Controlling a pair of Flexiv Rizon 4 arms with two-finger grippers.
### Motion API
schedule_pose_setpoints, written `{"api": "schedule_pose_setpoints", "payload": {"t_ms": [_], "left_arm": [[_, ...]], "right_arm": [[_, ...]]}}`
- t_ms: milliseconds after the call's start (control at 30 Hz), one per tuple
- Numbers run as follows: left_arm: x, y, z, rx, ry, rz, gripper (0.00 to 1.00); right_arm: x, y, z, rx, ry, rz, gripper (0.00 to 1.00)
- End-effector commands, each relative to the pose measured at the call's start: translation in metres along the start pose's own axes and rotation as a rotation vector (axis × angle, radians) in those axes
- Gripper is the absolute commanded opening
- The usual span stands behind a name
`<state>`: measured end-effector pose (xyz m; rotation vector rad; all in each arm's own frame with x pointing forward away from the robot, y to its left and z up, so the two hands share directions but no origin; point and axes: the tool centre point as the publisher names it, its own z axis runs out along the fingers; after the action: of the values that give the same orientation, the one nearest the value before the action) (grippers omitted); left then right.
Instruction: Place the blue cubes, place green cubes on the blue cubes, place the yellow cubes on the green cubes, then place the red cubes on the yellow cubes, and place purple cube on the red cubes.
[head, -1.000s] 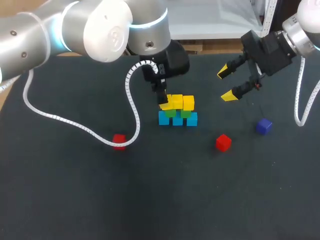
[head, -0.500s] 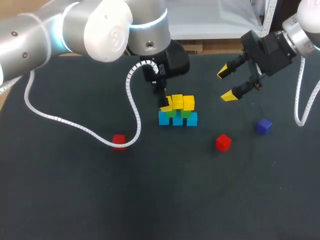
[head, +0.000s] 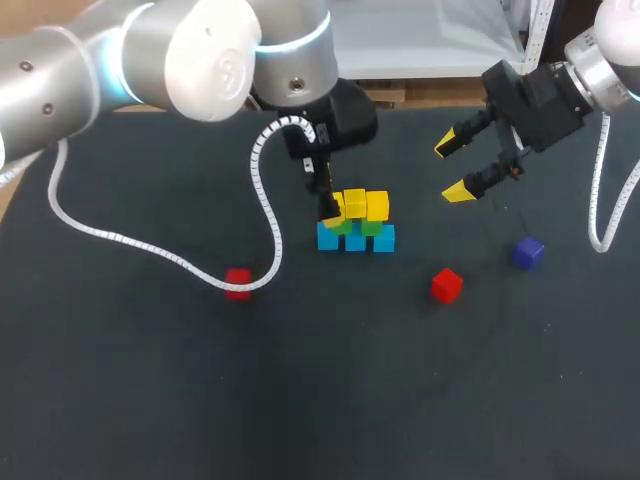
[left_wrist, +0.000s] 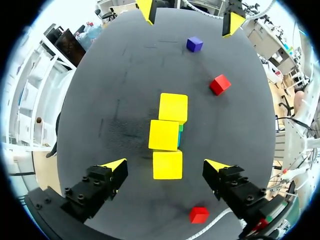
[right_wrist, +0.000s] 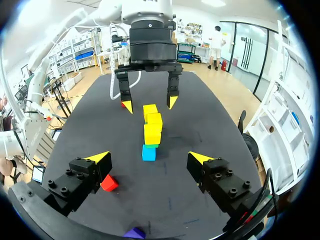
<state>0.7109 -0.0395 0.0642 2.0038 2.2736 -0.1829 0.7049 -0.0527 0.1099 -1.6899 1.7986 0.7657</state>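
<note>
The blue cubes (head: 355, 240) are sitting in a row near the middle of the table (head: 150, 380), with small gaps between them. The green cubes (head: 372, 228) are lying on top of them, and the yellow cubes (head: 376, 205) are lying on top of the green ones. From the left wrist view, three yellow cubes are showing in a line, with just a bit of green and blue peeking out under them. The left gripper (left_wrist: 166, 164) is hanging right over the end of this pile. Its fingers are spread wide, with one yellow cube between them, and neither finger is touching it. One red cube (head: 237, 282) is lying well off to the left of the pile, and the left arm's white cable (head: 262, 190) is drooping down right by it. The other red cube (head: 447, 285) is lying on the right side, near the pile. The purple cube (head: 527, 252) is a bit farther right. The right gripper (head: 452, 170) is hanging in the air to the right of the pile, not as far right as the purple cube. Its fingers are spread apart too, holding nothing.
</note>
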Motion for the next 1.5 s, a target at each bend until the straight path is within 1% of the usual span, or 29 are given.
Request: {"api": "schedule_pose_setpoints", "payload": {"t_ms": [33,267,367,600,800,1067,1167,1300,1500], "left_arm": [[0.005,-0.007,-0.005,-0.015,-0.028,0.009,1.0],[0.015,-0.013,-0.01,-0.032,-0.08,0.012,1.0],[0.019,-0.015,-0.01,-0.038,-0.116,0.005,1.0],[0.028,-0.017,-0.011,-0.047,-0.173,-0.005,1.0],[0.03,-0.017,-0.013,-0.052,-0.187,-0.006,1.0],[0.039,-0.023,-0.01,-0.042,-0.26,-0.015,1.0],[0.039,-0.024,-0.009,-0.04,-0.273,-0.017,1.0],[0.04,-0.023,-0.009,-0.045,-0.292,-0.01,1.0],[0.039,-0.019,-0.011,-0.052,-0.355,0.023,1.0]], "right_arm": [[0.0,0.0,0.0,0.0,-0.001,-0.001,1.0],[0.0,0.0,0.0,0.0,-0.001,-0.001,1.0],[0.0,0.0,0.0,0.0,-0.001,-0.001,1.0],[0.0,0.0,0.0,0.0,-0.001,-0.001,1.0],[0.0,0.0,0.0,0.0,-0.001,-0.001,1.0],[0.0,0.0,0.0,0.0,-0.001,-0.001,1.0],[0.0,0.0,0.0,0.0,-0.001,-0.001,1.0],[0.0,0.0,0.0,0.0,-0.001,-0.001,1.0],[0.0,0.0,0.0,0.0,-0.001,-0.001,1.0]]}}
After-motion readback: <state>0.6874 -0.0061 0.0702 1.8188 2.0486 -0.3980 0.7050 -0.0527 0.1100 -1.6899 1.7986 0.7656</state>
